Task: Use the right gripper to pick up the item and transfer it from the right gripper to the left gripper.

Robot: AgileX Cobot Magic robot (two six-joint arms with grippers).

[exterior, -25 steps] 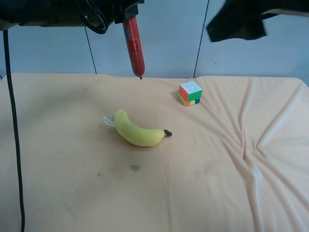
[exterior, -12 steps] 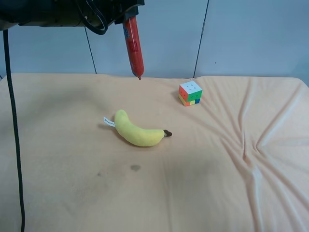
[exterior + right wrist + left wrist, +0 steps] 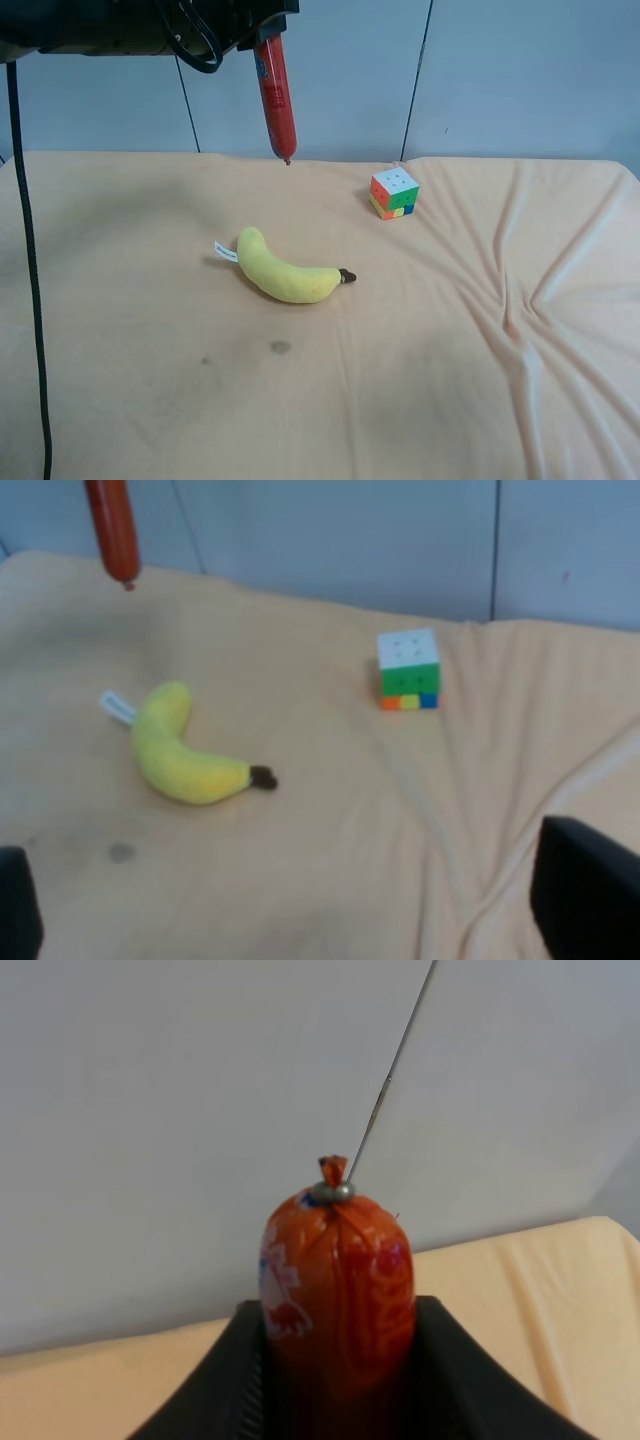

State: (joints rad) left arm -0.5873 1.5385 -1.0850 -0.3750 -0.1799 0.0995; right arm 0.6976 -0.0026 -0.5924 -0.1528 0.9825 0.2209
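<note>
The item, a slim red sausage stick (image 3: 277,100), hangs upright, crimped end down, high above the back of the table. The all-black left gripper (image 3: 268,25) at the exterior high view's top left is shut on its upper end. In the left wrist view the item (image 3: 337,1280) sits clamped between the black fingers (image 3: 232,1370). The item's lower end also shows in the right wrist view (image 3: 113,525). The right gripper (image 3: 300,920) is out of the exterior high view. Its two black fingertips (image 3: 590,890) stand wide apart and empty, back from the item.
A yellow plush banana (image 3: 285,272) lies mid-table on the peach cloth (image 3: 150,400). A multicoloured puzzle cube (image 3: 394,192) stands at the back right. A black cable (image 3: 30,280) hangs down the left edge. The cloth is wrinkled at the right (image 3: 520,300).
The dark right arm that showed at the exterior high view's top right one second ago has left that view. The item stays held by the left gripper, barely moved.
</note>
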